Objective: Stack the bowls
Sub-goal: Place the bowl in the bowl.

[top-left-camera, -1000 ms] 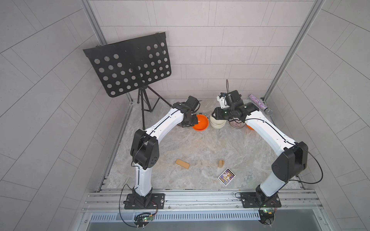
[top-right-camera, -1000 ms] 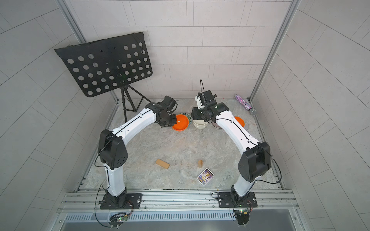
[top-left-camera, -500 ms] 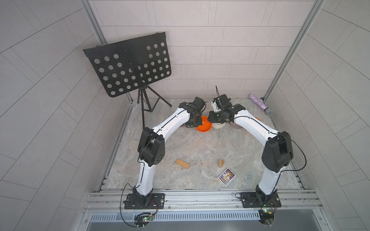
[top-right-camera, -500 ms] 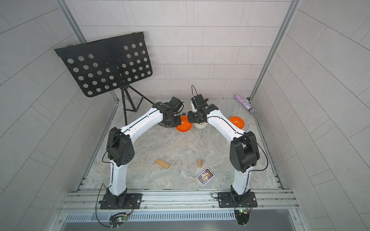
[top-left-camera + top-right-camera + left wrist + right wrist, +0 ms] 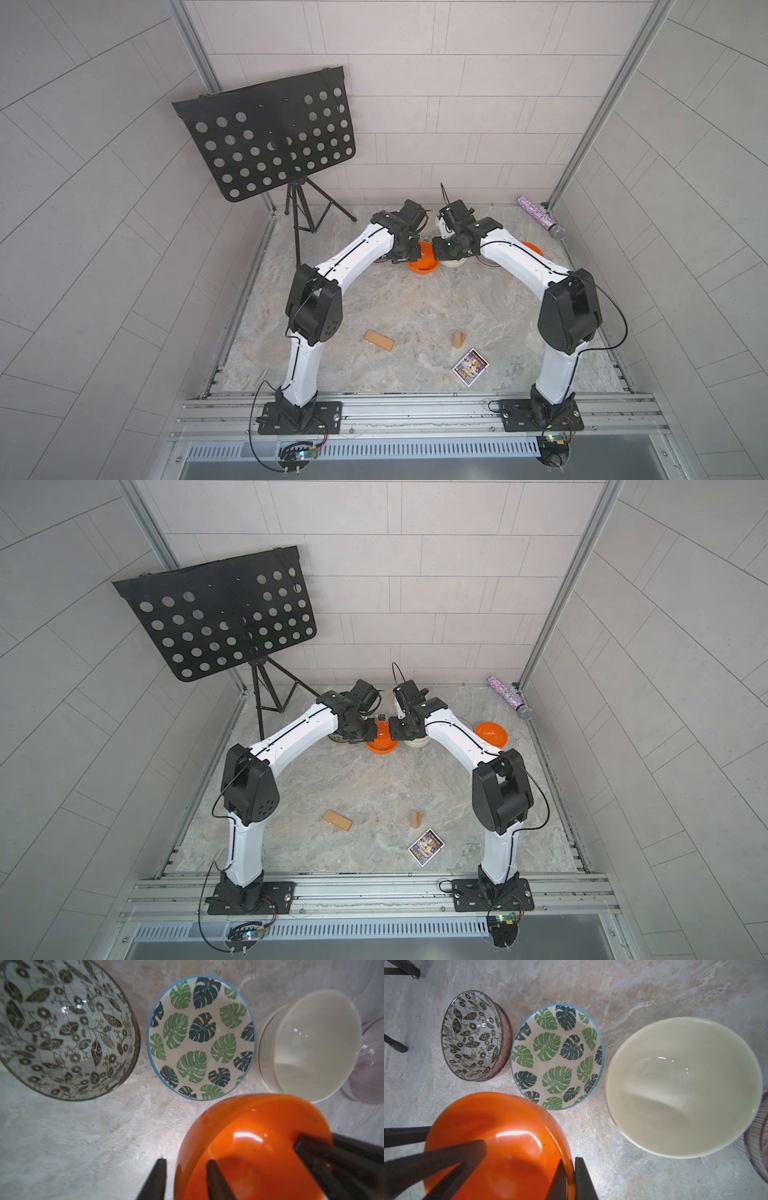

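**Right hand** (image 5: 570, 1160): clenched on the rim of the orange bowl (image 5: 508, 1147), with one finger inside the wall and one outside.

**Left hand** (image 5: 187, 1161): released. Its fingers straddle the opposite rim of the same bowl, and a gap shows between the outer finger and the wall.

**Contact with the table** (image 5: 415, 316): I cannot tell whether the bowl's foot rests on it.

**Location:** in both top views the orange bowl is at the far middle of the table, between the two hands and just beside the cream bowl (image 5: 683, 1088).

**Adjacent items:**
- Three upright bowls stand in a row: the black-white leaf bowl (image 5: 473, 1036), the green leaf bowl (image 5: 556, 1057) and the cream bowl, with the green leaf bowl in the middle.
- The left wrist view shows a second line below the cream bowl's lip. Whether two bowls are nested there is unconfirmed.
- The purple-striped bowl (image 5: 372, 1053) is just beside the cream bowl, on the side away from the green leaf bowl.
- A second orange bowl (image 5: 491, 733) stands apart, near the right arm.

**Outlying items:**
- Two wooden blocks (image 5: 379, 340) and a card (image 5: 470, 366) lie toward the near edge.
- A music stand (image 5: 270, 133) occupies the far left corner.
- A glitter tube (image 5: 538, 214) lies at the far right corner.
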`<state>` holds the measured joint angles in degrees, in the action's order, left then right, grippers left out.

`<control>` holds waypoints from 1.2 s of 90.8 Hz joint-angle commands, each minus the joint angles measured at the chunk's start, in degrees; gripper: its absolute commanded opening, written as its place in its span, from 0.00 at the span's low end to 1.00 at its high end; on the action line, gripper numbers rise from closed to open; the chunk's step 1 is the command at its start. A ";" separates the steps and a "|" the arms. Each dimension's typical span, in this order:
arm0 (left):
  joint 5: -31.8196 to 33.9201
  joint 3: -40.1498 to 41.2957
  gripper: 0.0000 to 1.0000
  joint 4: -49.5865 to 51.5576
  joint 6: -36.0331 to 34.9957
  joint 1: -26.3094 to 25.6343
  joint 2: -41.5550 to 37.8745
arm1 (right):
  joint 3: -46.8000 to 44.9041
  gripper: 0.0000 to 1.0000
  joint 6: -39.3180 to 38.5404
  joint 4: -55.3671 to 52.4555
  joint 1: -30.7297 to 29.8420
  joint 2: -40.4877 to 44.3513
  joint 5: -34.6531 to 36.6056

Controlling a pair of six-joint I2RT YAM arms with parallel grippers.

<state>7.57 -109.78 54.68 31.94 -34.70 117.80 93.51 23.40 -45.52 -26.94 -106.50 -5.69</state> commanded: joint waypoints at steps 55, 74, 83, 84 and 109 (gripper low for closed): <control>10.74 12.91 1.00 -5.63 -1.24 8.18 -21.87 | -2.96 0.00 -0.12 -6.16 32.00 12.60 0.33; 12.38 16.00 1.00 -5.72 -2.73 8.96 -23.39 | -1.65 0.00 0.62 -5.86 39.94 9.12 6.34; 11.68 16.34 1.00 -5.94 -3.10 9.37 -22.98 | 1.12 0.00 0.52 -7.06 42.51 5.28 7.19; 11.59 16.34 1.00 -5.96 -3.15 9.38 -22.93 | 1.53 0.00 0.47 -7.36 42.68 4.83 7.32; 9.09 16.81 1.00 -6.63 -3.03 11.11 -20.99 | 3.31 0.00 0.68 -6.61 43.25 -1.18 9.30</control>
<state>18.26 -93.82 48.49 29.54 -24.43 95.81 95.31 23.33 -52.58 16.49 -106.52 2.44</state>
